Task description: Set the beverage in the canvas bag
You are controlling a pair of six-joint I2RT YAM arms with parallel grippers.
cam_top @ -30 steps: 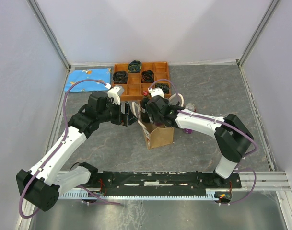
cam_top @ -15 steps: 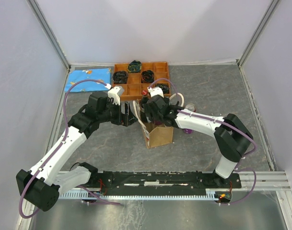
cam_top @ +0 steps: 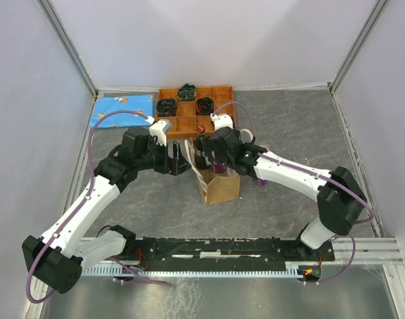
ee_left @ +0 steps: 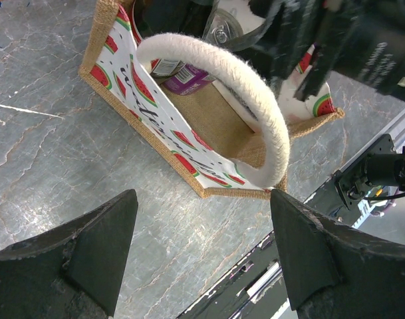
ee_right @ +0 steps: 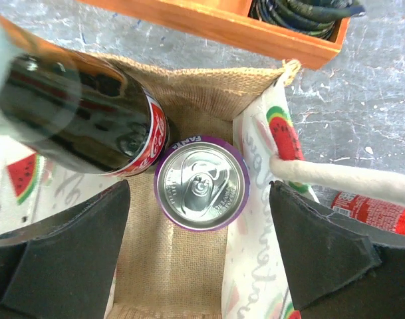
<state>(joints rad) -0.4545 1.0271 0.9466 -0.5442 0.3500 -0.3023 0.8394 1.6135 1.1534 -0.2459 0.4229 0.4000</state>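
The purple aluminium drinks can [ee_right: 201, 178] stands upright inside the tan-brown burlap bag with watermelon-print lining [ee_right: 189, 90], on the bag floor at the centre of the right wrist view, pull-tab end up. A dark cola container with a red band [ee_right: 82, 123] leans just beside it at the upper left of that frame. The right gripper [ee_right: 199, 189] hangs directly above the purple can, jaws spread wide, holding nothing. The left gripper [ee_left: 202, 206] occupies the lower edge of its wrist view, jaws wide apart and empty, near the bag's outer wall. The white rope handle [ee_left: 239, 86] arches free above the bag mouth. A red can [ee_right: 372, 209] lies on the grey stone-pattern table [ee_right: 362, 100] outside the bag, at the lower right.
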